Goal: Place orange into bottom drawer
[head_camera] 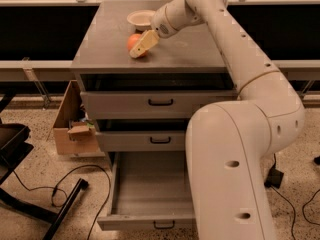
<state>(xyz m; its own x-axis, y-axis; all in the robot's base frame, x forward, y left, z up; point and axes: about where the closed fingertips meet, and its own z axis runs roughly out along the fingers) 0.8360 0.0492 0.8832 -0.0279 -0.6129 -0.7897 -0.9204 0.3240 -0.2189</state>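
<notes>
The orange sits on the grey cabinet top, toward its left, in front of a cream bowl. My gripper reaches in from the right and lies against the orange's right side, covering part of it. The bottom drawer is pulled out at floor level, and the part of its tray I can see holds nothing. My arm's lower body hides the drawer's right part.
Two upper grey drawers are shut. A cardboard box stands left of the cabinet. Black cables and a black chair base lie on the floor at the left. A rail runs behind the cabinet.
</notes>
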